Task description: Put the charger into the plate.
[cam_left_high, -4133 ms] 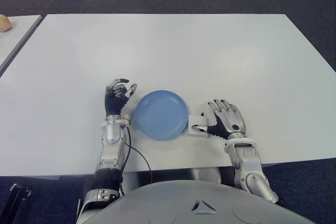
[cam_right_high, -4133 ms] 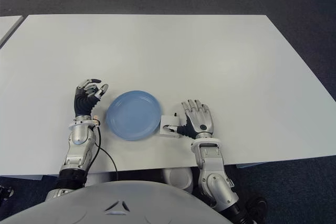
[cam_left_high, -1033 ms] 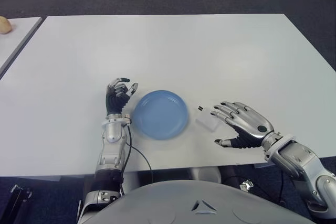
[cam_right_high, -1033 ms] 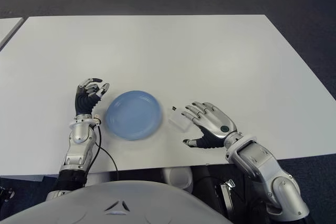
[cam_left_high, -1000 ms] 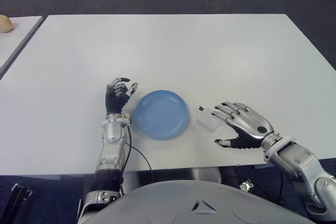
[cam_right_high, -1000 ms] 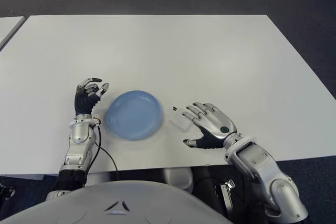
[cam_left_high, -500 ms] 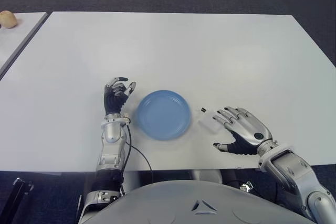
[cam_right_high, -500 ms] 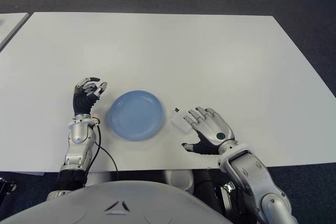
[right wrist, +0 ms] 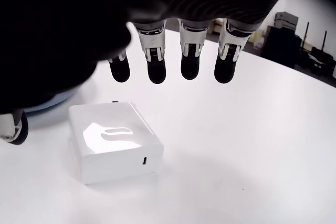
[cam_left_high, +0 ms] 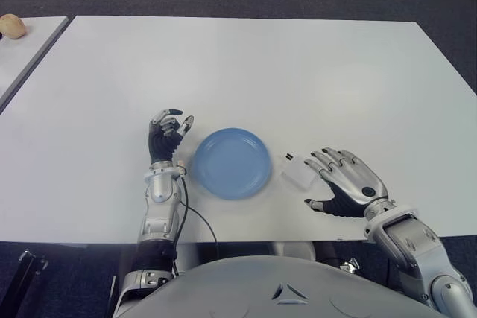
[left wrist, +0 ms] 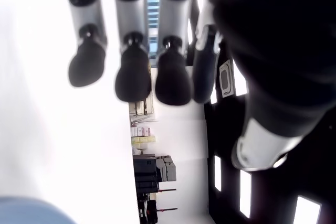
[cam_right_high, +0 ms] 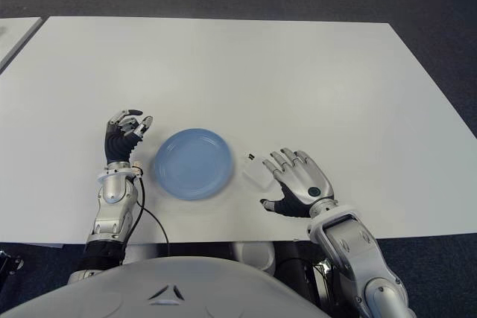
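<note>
Because the charger is a small, glossy, rigid white block, it looks light but slippery; pinching its opposite flat sides seems safest. It lies low in the frame, just right of the blue plate. Above it the right hand hovers, fingers spread and empty. The left hand, loosely curled, grasps nothing left of the plate.
</note>
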Controlling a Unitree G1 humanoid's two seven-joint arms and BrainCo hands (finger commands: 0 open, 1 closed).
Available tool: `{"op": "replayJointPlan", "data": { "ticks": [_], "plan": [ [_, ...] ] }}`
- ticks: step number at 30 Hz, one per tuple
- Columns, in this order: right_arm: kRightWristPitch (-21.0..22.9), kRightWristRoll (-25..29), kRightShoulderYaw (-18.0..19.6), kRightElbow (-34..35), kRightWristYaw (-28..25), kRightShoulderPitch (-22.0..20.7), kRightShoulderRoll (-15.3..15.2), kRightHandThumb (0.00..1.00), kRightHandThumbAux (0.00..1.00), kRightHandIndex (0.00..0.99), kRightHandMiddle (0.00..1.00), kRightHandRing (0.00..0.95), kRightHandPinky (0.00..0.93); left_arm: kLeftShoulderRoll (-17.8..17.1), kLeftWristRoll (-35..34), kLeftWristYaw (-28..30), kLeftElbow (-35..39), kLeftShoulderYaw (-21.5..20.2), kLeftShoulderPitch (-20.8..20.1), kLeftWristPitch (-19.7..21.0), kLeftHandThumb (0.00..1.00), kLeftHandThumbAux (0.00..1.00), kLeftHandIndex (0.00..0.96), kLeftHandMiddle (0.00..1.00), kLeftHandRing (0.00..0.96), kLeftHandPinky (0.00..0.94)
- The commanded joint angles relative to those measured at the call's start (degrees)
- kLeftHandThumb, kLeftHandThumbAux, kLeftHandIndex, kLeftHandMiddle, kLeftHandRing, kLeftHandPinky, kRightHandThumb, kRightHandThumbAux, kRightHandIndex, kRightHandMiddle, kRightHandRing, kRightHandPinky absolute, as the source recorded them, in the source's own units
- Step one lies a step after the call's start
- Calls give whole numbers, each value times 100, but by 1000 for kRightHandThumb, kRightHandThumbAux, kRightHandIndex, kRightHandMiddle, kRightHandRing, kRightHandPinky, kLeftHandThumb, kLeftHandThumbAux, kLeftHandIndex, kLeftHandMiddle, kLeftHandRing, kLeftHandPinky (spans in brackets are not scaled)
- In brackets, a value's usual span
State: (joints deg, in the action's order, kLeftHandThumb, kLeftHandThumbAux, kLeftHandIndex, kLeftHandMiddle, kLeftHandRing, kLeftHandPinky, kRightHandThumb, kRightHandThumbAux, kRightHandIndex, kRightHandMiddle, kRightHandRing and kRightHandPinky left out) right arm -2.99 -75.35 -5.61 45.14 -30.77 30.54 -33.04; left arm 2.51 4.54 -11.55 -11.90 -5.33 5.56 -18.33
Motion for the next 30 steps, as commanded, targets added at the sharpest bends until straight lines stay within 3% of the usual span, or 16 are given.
{"op": "replayJointPlan", "data": {
  "ticks": [1,15,30],
  "plan": [
    [12,-161,-65,-198,253,81,282,282,300,0,0,0,0,30,-69,68,-77,36,3,-2,708,718,440,775,752,739],
    [-258,31,-239,-1085,883,-276,-125,335,266,0,0,0,0,15,-55,23,-36,-16,29,11,708,720,439,767,746,739],
    [-666,421,-348,-1737,1292,-788,-390,215,410,0,0,0,0,11,-115,26,63,-65,76,-38,709,720,439,765,741,736]
  ]
}}
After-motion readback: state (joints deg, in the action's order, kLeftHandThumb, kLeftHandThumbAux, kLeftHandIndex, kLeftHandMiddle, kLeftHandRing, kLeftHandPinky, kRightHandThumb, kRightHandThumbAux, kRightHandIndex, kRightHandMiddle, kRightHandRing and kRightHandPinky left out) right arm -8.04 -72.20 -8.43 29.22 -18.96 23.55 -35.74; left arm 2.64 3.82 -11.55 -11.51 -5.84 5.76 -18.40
